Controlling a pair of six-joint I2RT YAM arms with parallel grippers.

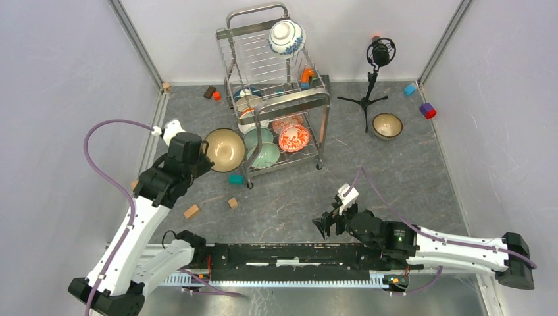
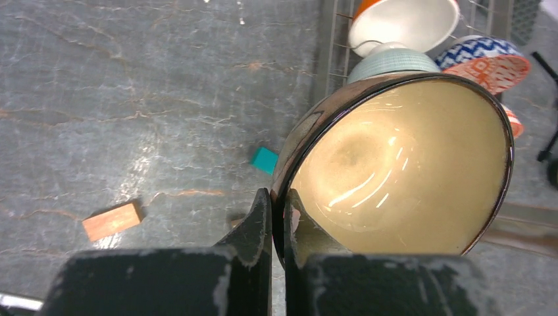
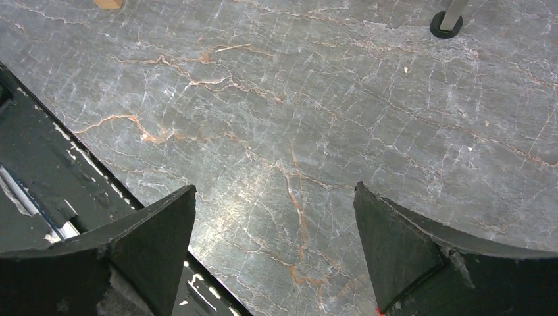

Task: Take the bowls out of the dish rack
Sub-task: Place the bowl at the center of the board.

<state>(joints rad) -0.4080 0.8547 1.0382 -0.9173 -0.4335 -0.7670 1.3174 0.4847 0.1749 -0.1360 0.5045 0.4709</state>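
Brown bowl, rim pinched by left gripper beside rack toward counter's left edge; right gripper spread; glazed rim may slip.

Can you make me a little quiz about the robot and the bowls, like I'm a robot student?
1. True or false: the right gripper is holding a bowl.
2. What does the left gripper pinch by the rim? A) the tan bowl B) a purple bowl C) a glass cup
3. Fill the gap: the blue-and-white bowl sits on the ___ tier of the dish rack.

Key: 1 false, it is open with nothing in it. 2 A. 3 top.
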